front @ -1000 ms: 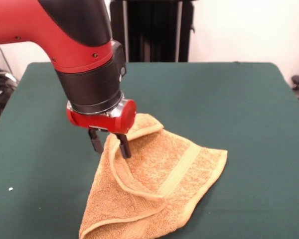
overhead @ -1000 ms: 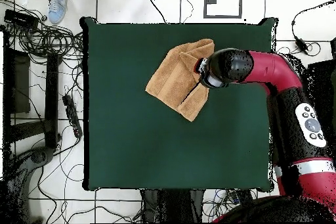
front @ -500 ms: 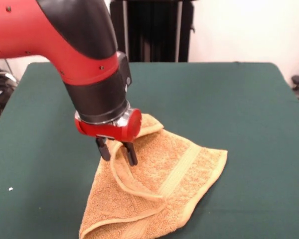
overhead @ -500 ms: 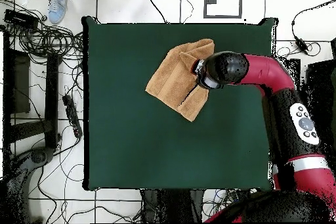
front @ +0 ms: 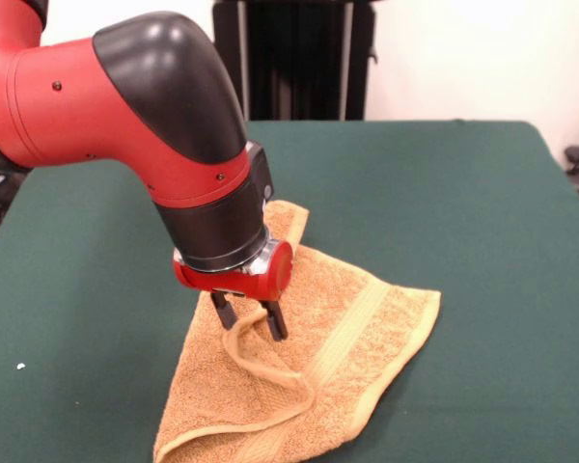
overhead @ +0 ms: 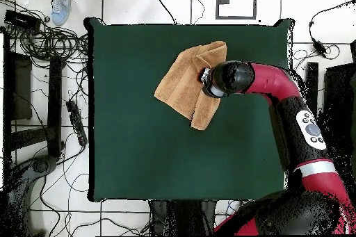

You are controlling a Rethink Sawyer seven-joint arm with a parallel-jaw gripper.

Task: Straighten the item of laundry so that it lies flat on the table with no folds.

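Tangled black cables (overhead: 49,39) lie on the tiled floor (overhead: 125,1) at the frame's left; a shoe (overhead: 61,5) shows at upper left.

Gripper (front: 250,321) now lower and further toward the camera in the front view, down on the folded rim of the towel (front: 357,338) instead of at its upper corner; in the overhead view, shifted further in over the cloth (overhead: 182,81). Fingers (front: 276,320) as wide open as before, at the raised hem. Upper flap drawn tighter, its corner now standing up behind the wrist. Lower corner in the overhead view slightly changed in shape.
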